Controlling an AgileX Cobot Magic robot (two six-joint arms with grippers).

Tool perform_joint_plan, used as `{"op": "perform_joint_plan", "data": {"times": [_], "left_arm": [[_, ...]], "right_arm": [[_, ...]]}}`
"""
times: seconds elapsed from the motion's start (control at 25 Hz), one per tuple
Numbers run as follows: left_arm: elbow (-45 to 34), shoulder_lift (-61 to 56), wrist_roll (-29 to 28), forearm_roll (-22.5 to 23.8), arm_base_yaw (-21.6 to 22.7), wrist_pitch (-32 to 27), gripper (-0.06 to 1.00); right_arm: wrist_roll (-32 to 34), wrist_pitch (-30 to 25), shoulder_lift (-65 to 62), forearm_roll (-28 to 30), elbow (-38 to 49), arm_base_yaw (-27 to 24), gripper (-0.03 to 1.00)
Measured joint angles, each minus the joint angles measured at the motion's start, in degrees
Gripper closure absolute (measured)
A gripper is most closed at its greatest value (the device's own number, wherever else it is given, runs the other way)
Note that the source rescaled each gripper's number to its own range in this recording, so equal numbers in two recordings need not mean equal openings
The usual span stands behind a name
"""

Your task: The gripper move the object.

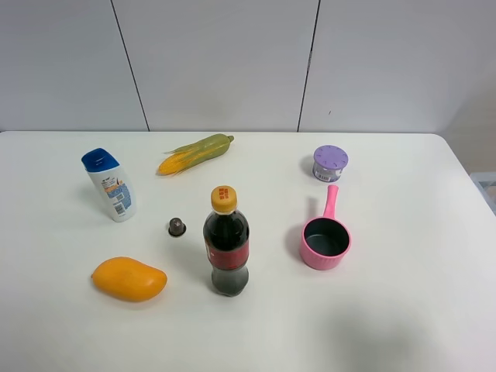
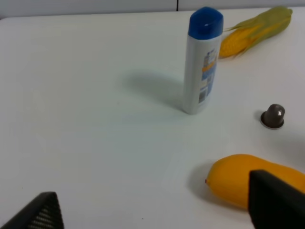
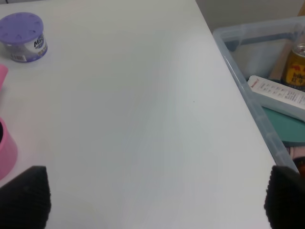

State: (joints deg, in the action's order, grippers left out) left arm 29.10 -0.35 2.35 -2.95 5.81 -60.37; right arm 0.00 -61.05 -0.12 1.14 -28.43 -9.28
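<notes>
White desk (image 1: 403, 325), overhead: mango (image 1: 129, 279) lying near the front left, cola bottle (image 1: 226, 242) upright and capped beside it, pink pot (image 1: 325, 242) empty. Left wrist: left pincer (image 2: 157, 217) spread, one tip overlapping the mango (image 2: 233, 183), shampoo bottle (image 2: 202, 59) standing beyond. Right wrist: right pincer (image 3: 157, 200) spread over bare desk, lidded purple tin (image 3: 23, 36) and a clear bin (image 3: 267, 81) of packets off the desk edge.

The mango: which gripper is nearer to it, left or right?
Left. The left gripper is open, held high and short of the mango. The right gripper is held high, away from the pink pot.
</notes>
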Motion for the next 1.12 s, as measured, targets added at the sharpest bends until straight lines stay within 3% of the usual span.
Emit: {"op": "perform_joint_plan", "data": {"times": [1.12], "left_arm": [[0.00, 0.00, 0.00, 0.00, 0.00, 0.00, -0.06]], "right_arm": [[0.00, 0.00, 0.00, 0.00, 0.00, 0.00, 0.28]]}}
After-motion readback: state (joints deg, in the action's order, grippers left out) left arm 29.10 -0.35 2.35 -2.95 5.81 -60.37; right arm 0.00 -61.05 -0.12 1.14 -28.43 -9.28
